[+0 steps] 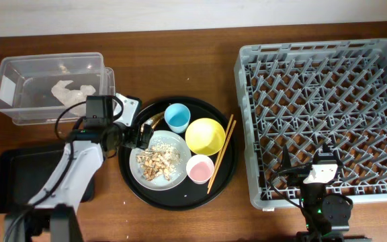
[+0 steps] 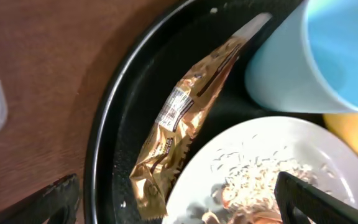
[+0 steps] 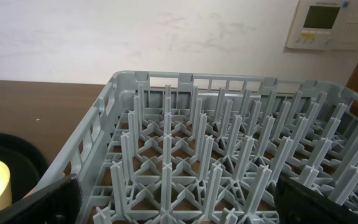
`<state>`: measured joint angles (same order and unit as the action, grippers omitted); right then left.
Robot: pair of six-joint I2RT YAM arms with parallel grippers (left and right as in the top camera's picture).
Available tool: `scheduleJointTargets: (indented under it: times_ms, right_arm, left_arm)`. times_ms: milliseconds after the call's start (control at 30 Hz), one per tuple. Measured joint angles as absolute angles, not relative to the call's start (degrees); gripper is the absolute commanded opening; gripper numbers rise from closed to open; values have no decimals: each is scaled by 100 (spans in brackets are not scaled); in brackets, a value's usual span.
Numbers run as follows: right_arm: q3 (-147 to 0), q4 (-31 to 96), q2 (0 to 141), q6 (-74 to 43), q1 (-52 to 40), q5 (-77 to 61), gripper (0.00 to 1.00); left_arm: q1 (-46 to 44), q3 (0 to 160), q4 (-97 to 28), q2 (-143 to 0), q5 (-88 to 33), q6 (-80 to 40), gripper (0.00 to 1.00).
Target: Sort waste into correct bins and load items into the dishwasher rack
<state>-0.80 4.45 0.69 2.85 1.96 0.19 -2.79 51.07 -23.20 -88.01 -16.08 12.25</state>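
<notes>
My left gripper (image 1: 136, 136) is open and empty, low over the left edge of the round black tray (image 1: 173, 202). In the left wrist view its jaws (image 2: 179, 208) straddle a brown-gold wrapper (image 2: 179, 124) lying between the tray rim and the grey plate (image 2: 260, 162). The plate (image 1: 140, 168) holds beige food scraps (image 1: 158, 160). The blue cup (image 1: 177, 117), yellow bowl (image 1: 205, 136), pink cup (image 1: 200, 168) and chopsticks (image 1: 222, 153) are on the tray. My right gripper (image 1: 308, 161) is open and empty over the front left of the grey rack (image 1: 314, 47).
The clear box (image 1: 52, 60) at the back left holds a crumpled white wrapper (image 1: 69, 91). The shallow black tray (image 1: 12, 181) lies at the front left, partly under my left arm. The rack (image 3: 191, 143) holds no dishes.
</notes>
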Motion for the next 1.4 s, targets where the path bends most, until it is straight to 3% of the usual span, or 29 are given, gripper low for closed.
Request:
scheduleJointTargets:
  times_ms: [333, 400, 700, 967, 1400]
  right_arm:
    - [-80, 445, 69, 281, 196, 19, 99]
    - [-80, 445, 69, 283, 196, 19, 99]
    - [-80, 445, 69, 283, 196, 19, 99]
    - [-80, 445, 69, 283, 196, 19, 99]
    - [-80, 445, 69, 283, 196, 19, 99]
  left_arm:
    - [-311, 5065, -1549, -9467, -1610, 1645, 89]
    - [-311, 5057, -1347, -9588, -1610, 1678, 79]
    - [-311, 5054, -746, -9988, -1616, 1721, 78]
    - [-349, 5057, -572, -10040, -1892, 1737, 64]
    - [-760, 5057, -668, -10040, -1341, 1828, 62]
